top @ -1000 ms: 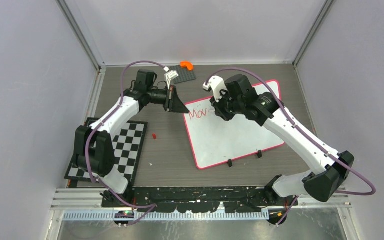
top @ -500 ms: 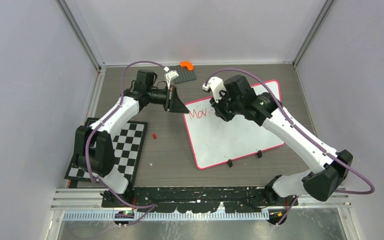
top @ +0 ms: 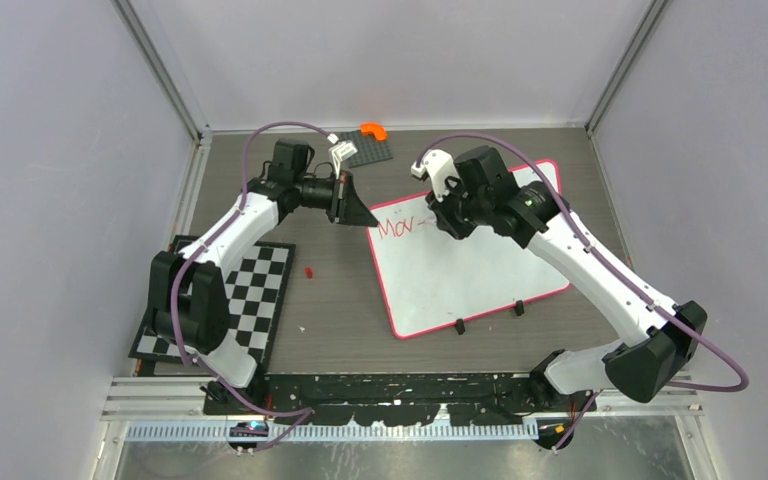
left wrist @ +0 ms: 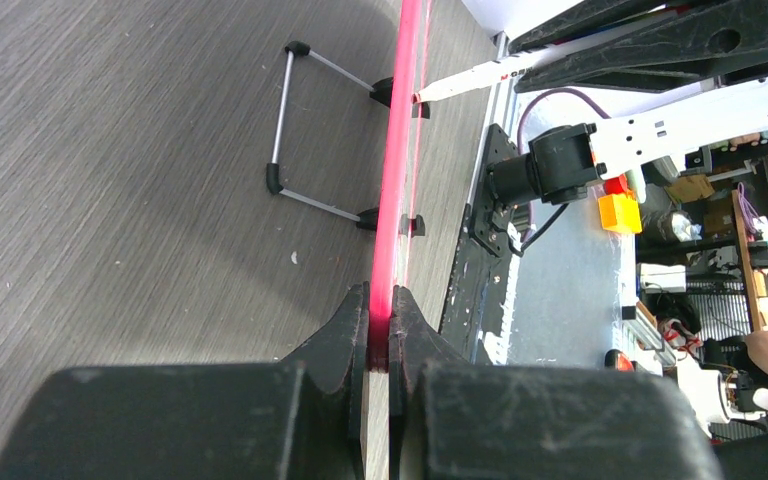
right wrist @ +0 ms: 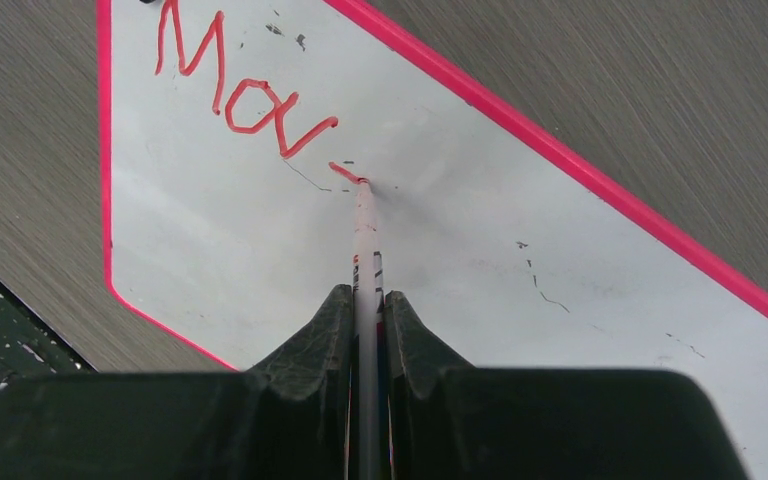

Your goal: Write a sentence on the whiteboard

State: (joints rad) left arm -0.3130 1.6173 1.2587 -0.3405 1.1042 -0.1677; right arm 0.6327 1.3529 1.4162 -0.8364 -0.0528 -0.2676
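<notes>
The whiteboard with its pink-red rim is held up off the table, two black clips on its near edge. Red writing near its far-left corner reads "Mov" plus a short stroke; it also shows in the right wrist view. My left gripper is shut on the board's far-left rim, seen edge-on in the left wrist view. My right gripper is shut on a white marker, whose red tip touches the board at the end of the short stroke. In the top view the right gripper is over the board's far part.
A small grey studded plate with an orange piece lies at the back. A checkerboard mat lies at the left. A small red bit sits on the table. A wire stand shows beside the board.
The right gripper has shifted slightly right along the board with the marker, and a short red stroke now follows "Mov". The left arm has not moved.
</notes>
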